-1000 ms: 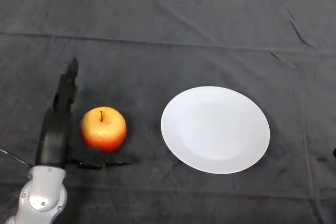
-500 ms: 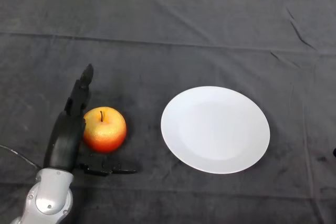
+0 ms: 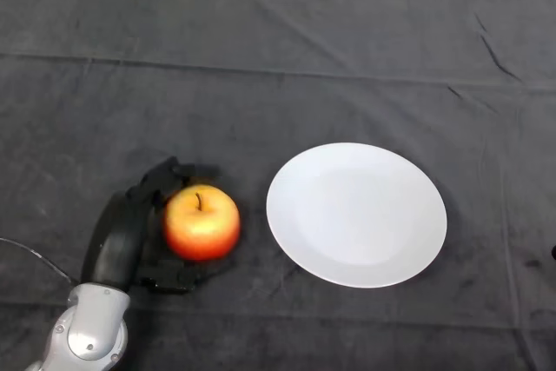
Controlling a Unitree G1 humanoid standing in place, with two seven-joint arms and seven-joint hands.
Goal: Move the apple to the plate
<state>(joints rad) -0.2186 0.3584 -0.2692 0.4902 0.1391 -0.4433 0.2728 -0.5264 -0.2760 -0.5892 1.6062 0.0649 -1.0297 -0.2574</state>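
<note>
Dark cloth-covered table (image 3: 347, 49): your left hand (image 3: 130, 228) now has its fingers curled round the apple (image 3: 201, 222).

Half a second ago the fingers stood straight up beside the fruit; now you see them wrapped over its far side, with the thumb under its near side. The apple has shifted closer to the white plate (image 3: 356, 215) than it was, and lies just to the left of the plate's rim, not touching it. The plate itself has not moved.
</note>
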